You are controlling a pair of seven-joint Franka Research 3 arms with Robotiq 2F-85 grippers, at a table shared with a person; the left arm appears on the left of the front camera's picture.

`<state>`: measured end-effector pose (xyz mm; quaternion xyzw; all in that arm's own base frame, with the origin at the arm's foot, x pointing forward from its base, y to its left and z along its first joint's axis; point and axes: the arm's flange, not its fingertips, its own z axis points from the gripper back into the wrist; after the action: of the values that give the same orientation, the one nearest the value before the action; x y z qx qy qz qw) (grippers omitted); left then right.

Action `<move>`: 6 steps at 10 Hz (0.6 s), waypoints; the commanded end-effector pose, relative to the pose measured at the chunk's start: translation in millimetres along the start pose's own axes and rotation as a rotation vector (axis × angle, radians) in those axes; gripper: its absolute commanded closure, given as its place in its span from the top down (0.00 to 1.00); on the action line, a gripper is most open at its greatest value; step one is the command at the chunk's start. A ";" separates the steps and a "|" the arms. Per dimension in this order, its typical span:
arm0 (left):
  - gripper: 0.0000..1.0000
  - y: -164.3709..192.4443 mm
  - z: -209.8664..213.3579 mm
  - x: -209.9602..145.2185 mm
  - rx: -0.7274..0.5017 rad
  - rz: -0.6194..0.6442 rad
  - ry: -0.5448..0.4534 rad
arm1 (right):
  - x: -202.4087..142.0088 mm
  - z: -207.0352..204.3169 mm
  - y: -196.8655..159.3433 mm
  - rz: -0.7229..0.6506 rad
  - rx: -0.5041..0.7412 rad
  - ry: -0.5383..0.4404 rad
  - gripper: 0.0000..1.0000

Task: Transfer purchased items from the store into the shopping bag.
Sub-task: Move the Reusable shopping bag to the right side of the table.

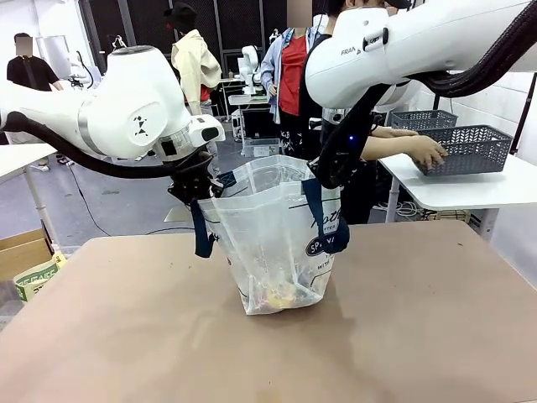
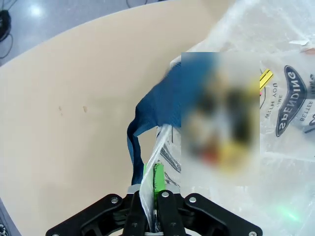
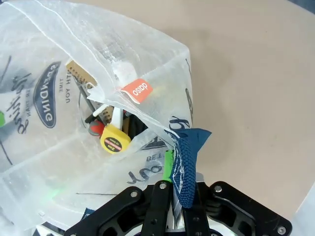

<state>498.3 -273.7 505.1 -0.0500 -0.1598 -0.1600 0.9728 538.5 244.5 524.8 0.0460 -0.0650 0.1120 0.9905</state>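
Note:
The clear shopping bag (image 1: 273, 243) with navy handles stands open in the middle of the tan table. My left gripper (image 1: 197, 191) is shut on its left rim, and the left wrist view shows the film pinched in that gripper (image 2: 155, 196) beside a navy handle (image 2: 145, 125). My right gripper (image 1: 323, 172) is shut on the right rim; the right wrist view shows it (image 3: 179, 182) clamping film and handle (image 3: 187, 162). Purchased items (image 1: 281, 294) lie at the bag's bottom, among them a yellow round one (image 3: 114, 140). The store, a dark grey lattice basket (image 1: 474, 147), sits far right under a person's hand (image 1: 428, 151).
The basket rests on a white side table (image 1: 470, 191) beyond the tan table (image 1: 403, 319); a second grey basket (image 1: 422, 119) stands behind it. A cardboard box (image 1: 21, 248) sits on the floor at the left. Other people stand farther back.

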 end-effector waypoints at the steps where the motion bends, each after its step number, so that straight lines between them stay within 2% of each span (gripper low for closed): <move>1: 0.00 -7.1 4.2 7.9 -0.059 -0.002 -0.057 | 11.9 -0.4 5.5 -0.073 0.005 -0.016 0.00; 3: 0.00 -21.0 9.7 16.1 -0.135 -0.049 -0.097 | 29.2 1.0 13.7 -0.098 -0.012 -0.005 0.00; 6: 0.00 -35.8 2.9 24.6 -0.220 -0.106 -0.108 | 53.4 -3.0 26.0 -0.024 0.008 -0.036 0.00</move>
<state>500.3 -317.7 517.6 -0.1325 -0.1914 -0.2109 0.9494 571.4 272.3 528.7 0.0569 -0.0785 0.0908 0.9911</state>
